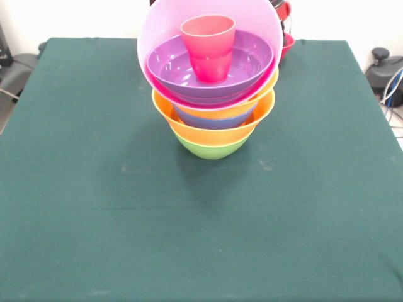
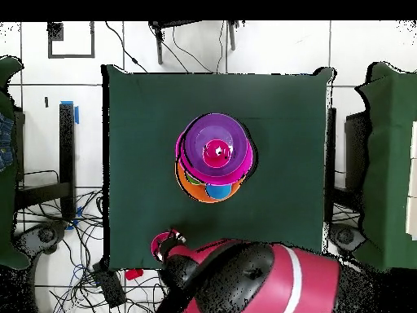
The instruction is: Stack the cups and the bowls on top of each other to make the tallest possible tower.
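The tower stands mid-table on a green bowl (image 1: 211, 148). Above it nest an orange bowl (image 1: 217, 129), a blue bowl (image 1: 214, 119) and a second orange bowl (image 1: 242, 108). The large pink bowl (image 1: 164, 38) sits tilted on top, with the purple bowl (image 1: 182, 72) inside it. The red cup (image 1: 209, 47) stands upright in the purple bowl. From overhead the tower (image 2: 213, 156) leans toward the table's far side. My gripper (image 1: 282, 11) is behind the tower at the table's robot-side edge, right above the small red bowl (image 1: 288, 43), (image 2: 163, 243). The green and light blue cups are partly hidden.
The arm's red and black body (image 2: 244, 281) lies over the table's robot-side edge. Cables (image 2: 85, 269) and chairs surround the green-clothed table (image 1: 94, 207).
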